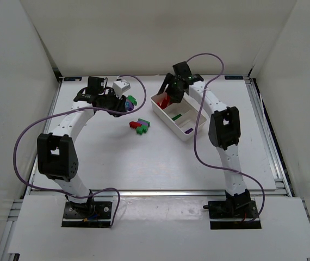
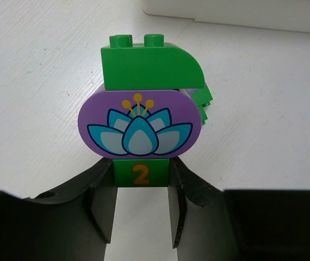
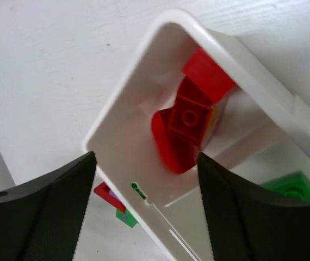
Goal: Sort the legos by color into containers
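Right pincer (image 3: 146, 162) spread over far compartment of white plastic tray (image 3: 118, 97), red bricks (image 3: 190, 117) inside. Left pincer (image 2: 142, 182) pinches green numbered plastic brick (image 2: 141, 172); tray lies rightward.

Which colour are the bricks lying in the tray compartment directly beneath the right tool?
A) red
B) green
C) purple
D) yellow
A: the right wrist view shows red bricks in the end compartment of the tray, below the open right tool.
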Robot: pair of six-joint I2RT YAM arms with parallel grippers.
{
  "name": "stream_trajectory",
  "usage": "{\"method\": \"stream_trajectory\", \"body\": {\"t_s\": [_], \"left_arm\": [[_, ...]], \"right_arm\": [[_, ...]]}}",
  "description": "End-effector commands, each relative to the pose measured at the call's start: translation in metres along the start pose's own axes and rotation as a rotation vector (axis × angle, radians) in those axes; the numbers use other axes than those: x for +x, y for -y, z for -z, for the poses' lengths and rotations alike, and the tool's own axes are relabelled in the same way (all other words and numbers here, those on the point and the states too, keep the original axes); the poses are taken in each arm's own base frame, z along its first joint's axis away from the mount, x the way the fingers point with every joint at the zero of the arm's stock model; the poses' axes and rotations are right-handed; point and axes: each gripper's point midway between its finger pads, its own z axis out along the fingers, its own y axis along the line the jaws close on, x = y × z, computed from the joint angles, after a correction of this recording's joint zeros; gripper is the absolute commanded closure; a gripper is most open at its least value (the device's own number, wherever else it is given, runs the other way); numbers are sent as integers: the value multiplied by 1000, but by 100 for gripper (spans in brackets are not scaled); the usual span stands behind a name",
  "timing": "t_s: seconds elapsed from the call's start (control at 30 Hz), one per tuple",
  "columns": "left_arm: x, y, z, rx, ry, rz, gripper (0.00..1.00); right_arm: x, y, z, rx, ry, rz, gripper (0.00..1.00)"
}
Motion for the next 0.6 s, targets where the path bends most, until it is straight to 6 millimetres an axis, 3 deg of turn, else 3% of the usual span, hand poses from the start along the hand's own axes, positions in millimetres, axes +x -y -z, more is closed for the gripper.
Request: {"method": "stream_trajectory", "body": {"t_s": [0.0, 0.13, 0.17, 0.2, 0.27, 0.43, 0.47, 0.57], "left_arm": [[-24, -1, 12, -6, 60, -20, 90], [-30, 3, 12, 25, 80, -21, 90], [-31, 5, 12, 33, 85, -22, 90], [-34, 6, 13, 38, 95, -24, 90], [-37, 12, 14, 66, 114, -34, 90], [-43, 26, 16, 108, 137, -52, 90], [-43, 30, 15, 115, 137, -58, 90], [-46, 38, 13, 135, 142, -69, 90]], "right_arm": [[-28, -49, 34, -176, 88, 114, 20], [-39, -78, 65, -358, 123, 331, 11], [-40, -91, 83, -436, 130, 392, 7], [-28, -104, 100, -578, 76, 481, 1], [-28, -111, 121, -708, 66, 551, 1], [-15, -107, 139, -838, -44, 578, 16], [-12, -108, 142, -863, -58, 580, 22], [5, -114, 149, -944, -133, 570, 28]]}}
